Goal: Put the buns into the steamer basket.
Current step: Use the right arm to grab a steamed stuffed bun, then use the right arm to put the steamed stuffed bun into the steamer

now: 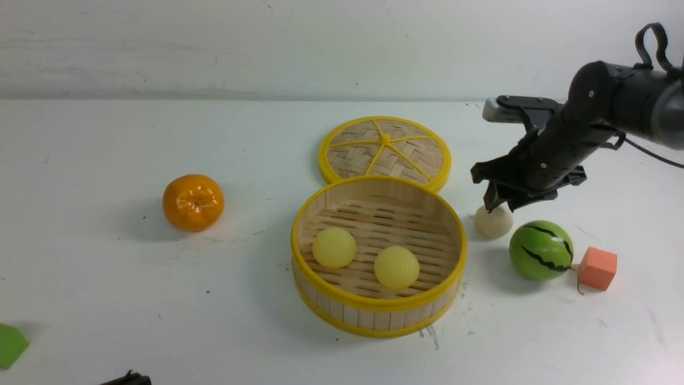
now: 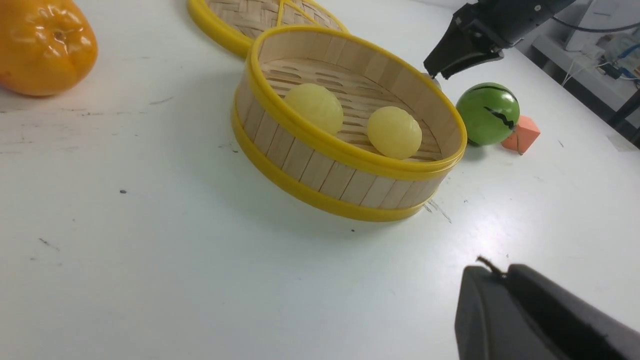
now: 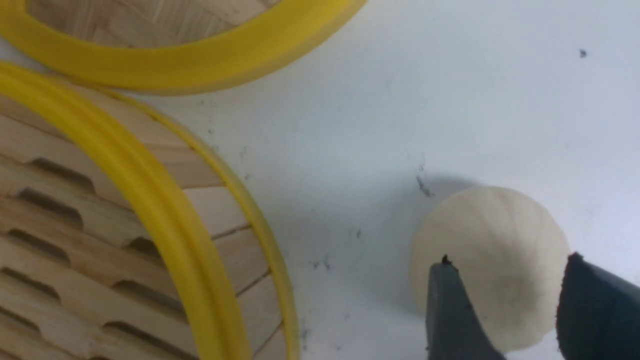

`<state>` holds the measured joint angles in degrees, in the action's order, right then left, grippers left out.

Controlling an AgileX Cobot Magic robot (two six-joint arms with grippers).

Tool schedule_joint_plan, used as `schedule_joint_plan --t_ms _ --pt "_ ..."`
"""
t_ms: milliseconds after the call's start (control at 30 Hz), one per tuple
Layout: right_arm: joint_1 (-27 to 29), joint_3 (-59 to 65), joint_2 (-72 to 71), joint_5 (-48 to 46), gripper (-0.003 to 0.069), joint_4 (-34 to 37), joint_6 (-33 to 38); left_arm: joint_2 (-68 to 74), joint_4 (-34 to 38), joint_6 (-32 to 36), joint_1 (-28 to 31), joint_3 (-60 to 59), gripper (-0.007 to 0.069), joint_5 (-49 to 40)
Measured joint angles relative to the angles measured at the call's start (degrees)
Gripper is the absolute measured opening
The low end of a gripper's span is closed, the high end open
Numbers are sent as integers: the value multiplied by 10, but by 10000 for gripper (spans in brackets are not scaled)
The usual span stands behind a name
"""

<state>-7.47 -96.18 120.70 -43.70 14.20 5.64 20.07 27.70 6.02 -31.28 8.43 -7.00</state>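
Two pale yellow buns (image 1: 334,247) (image 1: 396,267) lie side by side on the slatted floor of the steamer basket (image 1: 377,305), also seen in the left wrist view (image 2: 315,106) (image 2: 394,131). A cream-white bun (image 1: 494,223) sits on the table just right of the basket. My right gripper (image 1: 494,206) hangs right above it, open, its two fingers spread over the bun (image 3: 495,235) without closing on it. My left gripper (image 2: 500,272) is shut and empty, raised at the near left, well away from the basket.
The woven lid (image 1: 385,149) lies flat behind the basket, touching its far rim. An orange (image 1: 193,202) sits to the left. A green striped watermelon ball (image 1: 541,250) and an orange cube (image 1: 598,268) stand close to the right of the cream bun. A green piece (image 1: 9,345) lies near left.
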Motion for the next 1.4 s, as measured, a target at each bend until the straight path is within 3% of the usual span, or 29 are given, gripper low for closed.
schedule_joint_plan --t_ms 300,433,733,900,1100,1400 --pt "1 0 24 36 290 -8 1 0 0 0 0 0 50 0" --pt "1 0 27 37 242 -8 1 0 0 0 0 0 55 0" --pt "1 0 14 19 8 -8 26 0 0 0 0 0 69 0" --pt "-3 1 -31 -18 5 9 34 0 0 0 0 0 71 0" --pt "-57 -1 -83 -44 5 123 102 0 0 0 0 0 78 0" --pt "-131 -1 1 90 45 154 147 0 0 0 0 0 85 0"
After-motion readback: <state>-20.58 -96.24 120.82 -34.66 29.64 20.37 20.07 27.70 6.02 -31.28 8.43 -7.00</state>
